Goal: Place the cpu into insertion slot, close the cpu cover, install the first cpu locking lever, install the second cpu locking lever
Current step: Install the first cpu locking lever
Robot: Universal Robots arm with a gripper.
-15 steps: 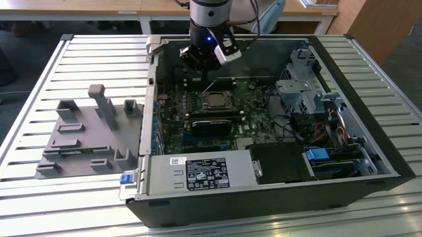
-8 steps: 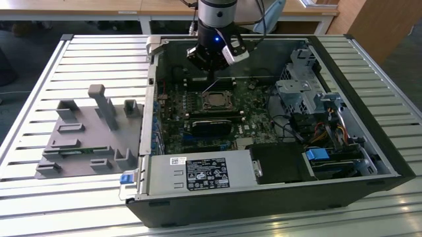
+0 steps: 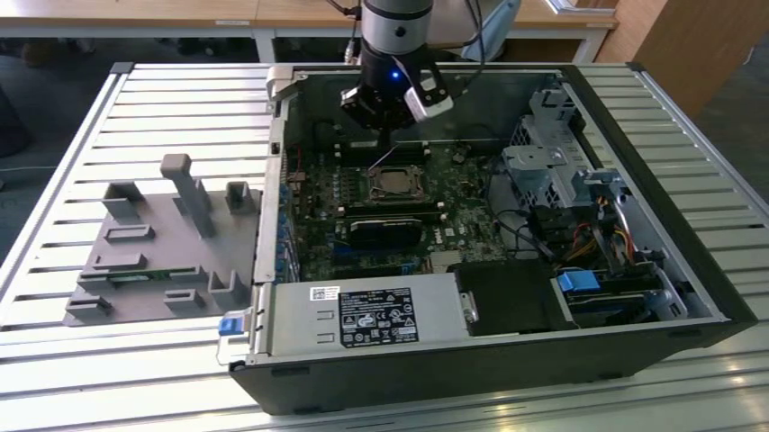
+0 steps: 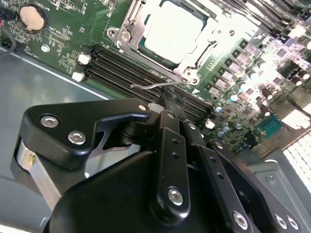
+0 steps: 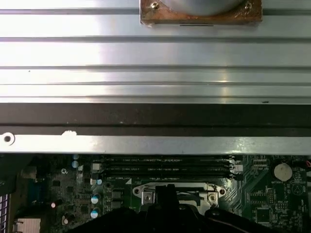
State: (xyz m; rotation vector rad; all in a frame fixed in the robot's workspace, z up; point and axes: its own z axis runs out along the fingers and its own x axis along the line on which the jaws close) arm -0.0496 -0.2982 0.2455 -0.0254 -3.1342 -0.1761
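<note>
Silver cpu (image 4: 172, 31), one, sits in your insertion slot (image 3: 394, 184) under the closed cpu cover (image 4: 206, 42). Second wrist view gives one raised wire locking lever (image 4: 148, 87), gripper (image 4: 168, 98) tips pressed together against it; exterior view adds one grey fixture (image 3: 157, 243) beside the case (image 3: 481, 364).

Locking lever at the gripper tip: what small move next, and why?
Probably press the locking lever down slightly toward the board. The cpu lies in the insertion slot with the cpu cover shut over it, the lever's wire looks unlatched, and the gripper is right at it.
</note>
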